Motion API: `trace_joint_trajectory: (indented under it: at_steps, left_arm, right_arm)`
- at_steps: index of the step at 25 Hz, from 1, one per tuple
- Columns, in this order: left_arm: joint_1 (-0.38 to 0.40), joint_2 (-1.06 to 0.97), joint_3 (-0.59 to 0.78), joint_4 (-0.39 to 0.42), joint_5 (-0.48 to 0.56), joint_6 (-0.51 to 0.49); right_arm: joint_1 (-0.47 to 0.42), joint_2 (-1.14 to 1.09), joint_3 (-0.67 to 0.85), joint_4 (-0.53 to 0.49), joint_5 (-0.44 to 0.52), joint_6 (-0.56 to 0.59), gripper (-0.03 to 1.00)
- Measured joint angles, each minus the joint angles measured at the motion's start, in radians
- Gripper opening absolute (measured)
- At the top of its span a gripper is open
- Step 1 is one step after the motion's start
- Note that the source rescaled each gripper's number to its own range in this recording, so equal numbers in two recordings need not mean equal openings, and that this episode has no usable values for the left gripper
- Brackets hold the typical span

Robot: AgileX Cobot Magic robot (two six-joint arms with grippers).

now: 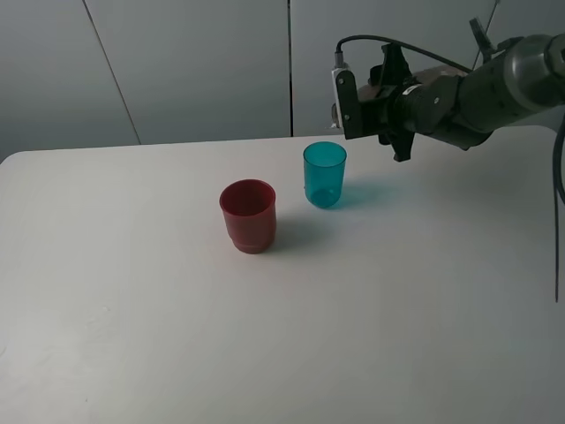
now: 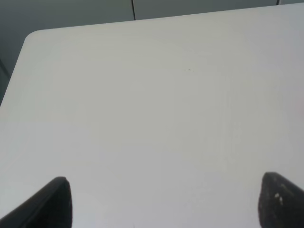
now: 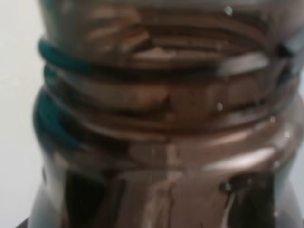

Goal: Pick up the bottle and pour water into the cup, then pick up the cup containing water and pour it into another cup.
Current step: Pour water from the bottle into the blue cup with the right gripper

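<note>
The teal cup stands upright on the white table. The red cup stands upright to its front left, a small gap apart. My right gripper hangs in the air just right of and above the teal cup. It is shut on the bottle, whose smoky brown threaded neck fills the right wrist view, with teal showing through it. In the exterior view the bottle is hard to tell from the dark gripper. My left gripper is open and empty over bare table, and is out of the exterior view.
The table's far edge runs close behind the cups, with a grey wall beyond. The right arm and its cable hang over the table's right side. The left wrist view shows a rounded table corner.
</note>
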Motion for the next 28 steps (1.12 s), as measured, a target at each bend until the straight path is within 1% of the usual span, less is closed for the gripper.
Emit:
trace_joint_trajectory:
  at_steps: [6, 15, 19, 28]
  left_arm:
    - [0.000, 0.000, 0.000, 0.000, 0.000, 0.000]
    - [0.000, 0.000, 0.000, 0.000, 0.000, 0.000]
    - [0.000, 0.000, 0.000, 0.000, 0.000, 0.000]
    - [0.000, 0.000, 0.000, 0.000, 0.000, 0.000]
  right_arm:
    - [0.000, 0.000, 0.000, -0.079, 0.000, -0.002, 0.04]
    - [0.000, 0.000, 0.000, -0.101, -0.011, -0.011, 0.04]
    - [0.000, 0.002, 0.000, -0.107, -0.043, -0.011, 0.04]
    - [0.000, 0.002, 0.000, -0.107, -0.085, -0.013, 0.04]
